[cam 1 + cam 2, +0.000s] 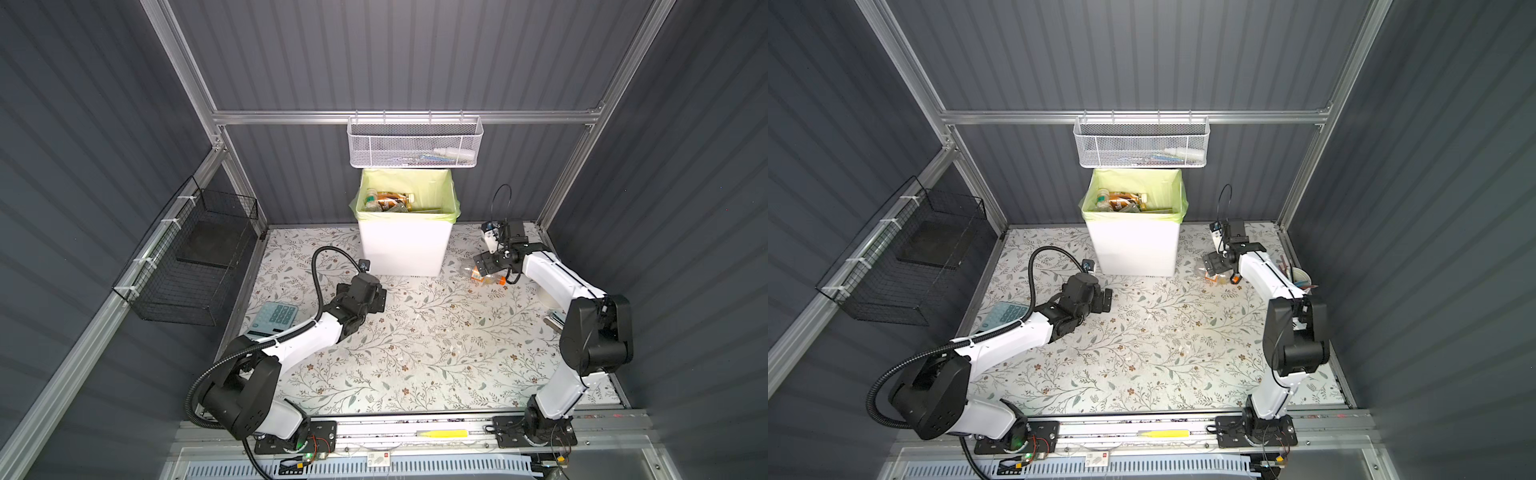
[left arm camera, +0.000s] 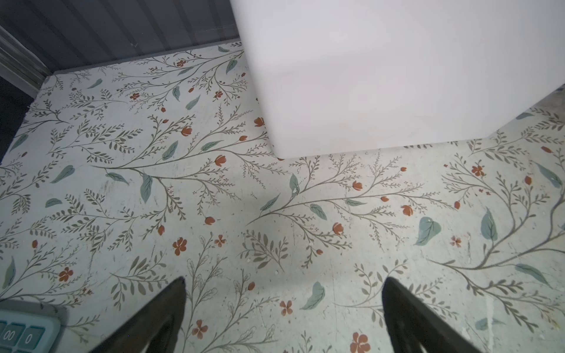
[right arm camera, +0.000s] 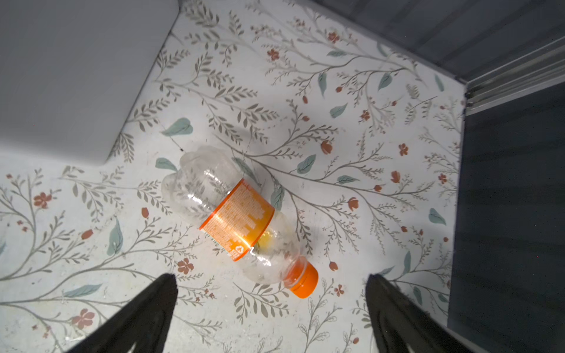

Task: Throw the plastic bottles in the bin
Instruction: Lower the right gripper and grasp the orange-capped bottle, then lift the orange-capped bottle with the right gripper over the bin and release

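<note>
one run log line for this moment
right gripper: open over orange-capped bottle lying on table | left gripper: open, empty | bin: holds bottles

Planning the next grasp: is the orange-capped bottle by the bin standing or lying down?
Lying on its side: the bottle rests lengthwise on the table, cap on.

Robot test cell, probably in a laboratory. Grey ribbed wall panels point(image 1: 395, 54) set in an aluminium frame point(image 1: 407, 117) enclose a floral-papered tabletop point(image 1: 436, 345). At the lower edge of both top views, the left arm point(image 1: 299, 340) and right arm point(image 1: 557, 274) stand bolted to a mounting rail point(image 1: 395, 426), with exposed wiring point(image 1: 318, 446) and a green indicator light point(image 1: 308, 457) beside the left base.
</note>
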`<action>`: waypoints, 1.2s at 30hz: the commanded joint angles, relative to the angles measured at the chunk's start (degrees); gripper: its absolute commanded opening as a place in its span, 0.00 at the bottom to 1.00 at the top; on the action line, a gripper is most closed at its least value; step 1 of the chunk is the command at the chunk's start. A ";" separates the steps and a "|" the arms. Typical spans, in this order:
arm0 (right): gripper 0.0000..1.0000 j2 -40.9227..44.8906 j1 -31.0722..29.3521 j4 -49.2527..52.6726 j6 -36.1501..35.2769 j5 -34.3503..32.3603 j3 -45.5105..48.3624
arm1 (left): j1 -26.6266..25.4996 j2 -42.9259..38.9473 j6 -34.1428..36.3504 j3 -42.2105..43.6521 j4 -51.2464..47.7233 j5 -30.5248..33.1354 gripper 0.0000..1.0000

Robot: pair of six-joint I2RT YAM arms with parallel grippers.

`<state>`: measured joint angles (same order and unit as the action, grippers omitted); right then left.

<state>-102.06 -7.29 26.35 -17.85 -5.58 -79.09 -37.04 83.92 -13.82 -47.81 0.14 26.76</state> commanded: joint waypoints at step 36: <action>0.49 -12.02 -3.35 8.78 -5.82 0.42 -9.32 | 0.45 1.97 -1.16 0.96 0.58 0.20 1.00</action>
<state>-117.91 -10.76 34.79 -25.87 -5.85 -87.83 -37.04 85.84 -14.24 -47.18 0.30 26.81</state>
